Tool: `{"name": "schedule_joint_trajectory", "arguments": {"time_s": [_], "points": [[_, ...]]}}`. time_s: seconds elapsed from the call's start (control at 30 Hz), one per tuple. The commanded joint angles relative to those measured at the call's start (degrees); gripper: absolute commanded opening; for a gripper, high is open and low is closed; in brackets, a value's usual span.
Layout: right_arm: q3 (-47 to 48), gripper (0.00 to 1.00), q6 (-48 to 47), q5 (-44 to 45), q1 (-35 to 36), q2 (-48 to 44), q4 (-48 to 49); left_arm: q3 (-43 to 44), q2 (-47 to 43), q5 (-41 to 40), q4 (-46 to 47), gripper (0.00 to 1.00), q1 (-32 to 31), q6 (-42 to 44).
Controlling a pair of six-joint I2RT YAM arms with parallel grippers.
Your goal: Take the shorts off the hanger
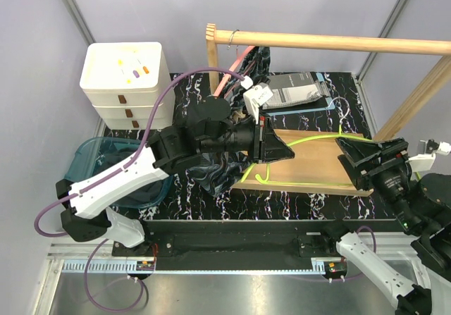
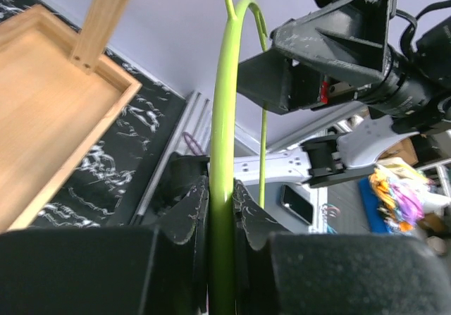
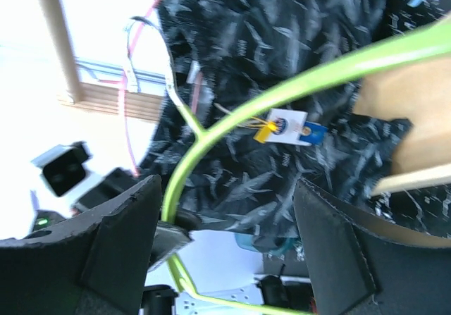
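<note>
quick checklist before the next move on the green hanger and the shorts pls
1. Left gripper clamped on the green hanger: ok.
2. Right gripper open, hanger wire running between its fingers: ok.
3. Shorts by the left gripper off the green hanger: cannot tell; the cloth bunches at the hanger's end under the gripper.
4. Shorts at the wooden rail taken down: not ok; dark cloth hangs there beside a pink hanger.

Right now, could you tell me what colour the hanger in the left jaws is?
The hanger is lime green; the left wrist view shows it best.
</note>
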Motion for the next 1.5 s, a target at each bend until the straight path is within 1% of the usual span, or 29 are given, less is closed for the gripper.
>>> {"name": "schedule_joint_trajectory", "arguments": {"time_s": [0.0, 0.1, 0.27, 0.4, 0.47, 0.6, 0.63, 0.7, 0.73, 0.8, 0.87, 0.9, 0.93, 0.97, 1.0, 1.03, 1.07, 1.1, 1.17, 1.27, 1.33, 1.4, 1.47], "points": [[1.2, 0.83, -1.0, 1.2, -0.2, 0.6, 5.8, 0.8, -1.2, 5.2, 11.8, 0.00, 0.0, -4.3], [1.9, 0.82, -1.2, 2.3, -0.2, 1.3, 5.4, 1.3, -0.7, 6.5, 11.9, 0.00, -0.1, -4.9], [1.9, 0.75, -2.3, 3.5, -0.2, 2.2, 6.2, 0.7, -0.7, 7.6, 12.3, 0.00, -0.6, -5.5], [1.7, 0.60, -3.8, 4.3, -0.1, 2.1, 8.7, -0.3, -0.7, 6.9, 13.0, 0.00, -1.0, -6.3], [2.3, 0.58, -4.8, 4.7, -0.2, 2.6, 9.4, 0.1, -0.4, 6.8, 13.2, 0.00, -1.1, -6.9], [3.1, 0.38, -7.3, 4.8, -0.2, 3.2, 11.2, 0.8, 0.7, 6.3, 13.0, 0.00, -1.1, -7.2], [3.1, 0.30, -7.6, 4.6, -0.2, 3.3, 11.5, 1.0, 0.9, 6.4, 12.9, 0.00, -1.1, -7.1], [3.0, 0.23, -8.6, 4.5, -0.2, 3.0, 12.9, 2.3, 2.3, 6.9, 12.0, 0.00, -1.1, -7.4], [3.1, 0.12, -9.0, 4.7, -0.1, 2.9, 13.2, 2.9, 2.9, 7.3, 11.8, 0.00, -1.1, -7.7], [3.4, 0.00, -10.1, 5.8, -0.2, 2.6, 13.3, 3.3, 3.6, 7.9, 11.7, 0.00, -1.0, -8.6], [4.1, 0.00, -11.5, 7.7, -0.2, 2.4, 12.3, 3.4, 3.5, 6.7, 9.5, 0.00, -1.1, -8.3], [4.2, 0.00, -12.2, 8.4, -0.1, 2.3, 12.1, 3.9, 3.2, 5.3, 8.2, 0.04, -1.0, -7.7], [4.7, 0.00, -13.1, 10.1, -0.2, 2.1, 11.7, 4.4, 3.0, 4.6, 6.9, 0.21, -1.0, -6.8], [4.9, 0.00, -13.4, 11.0, -0.2, 2.1, 10.4, 5.0, 2.9, 3.8, 4.1, 0.35, -1.0, -5.4], [5.5, 0.00, -14.1, 11.7, -0.2, 2.2, 9.9, 5.5, 2.2, 1.9, 2.6, 0.48, -1.0, -5.0], [6.3, 0.00, -15.5, 12.2, -0.2, 2.6, 9.2, 6.2, 1.9, 1.1, 1.5, 0.58, -1.0, -4.5], [6.7, 0.00, -16.5, 13.4, -0.2, 2.9, 8.3, 6.5, 0.8, 0.4, -0.4, 0.75, -1.0, -3.4], [7.2, 0.00, -17.8, 14.1, -0.2, 3.2, 7.8, 6.8, 0.3, -1.0, -1.3, 0.83, -1.0, -2.7], [8.3, 0.00, -21.0, 17.1, -0.3, 3.6, 6.4, 8.4, -1.0, -1.9, -4.7, 0.87, -1.0, -0.1], [9.9, 0.00, -25.6, 21.7, -0.2, 4.5, 6.0, 11.3, -2.8, -2.6, -9.6, 0.89, -1.0, 2.7], [12.3, 0.00, -29.4, 24.0, -0.2, 6.2, 5.7, 11.4, -4.2, -1.3, -10.2, 0.89, -1.0, 3.3], [14.4, 0.00, -31.6, 28.0, -0.2, 7.7, 5.7, 11.5, -6.1, 0.6, -10.2, 0.88, -1.0, 3.6], [18.5, 0.00, -35.1, 32.2, -0.2, 10.5, 5.8, 12.3, -7.9, 1.6, -10.4, 0.89, -1.0, 3.7]]}}
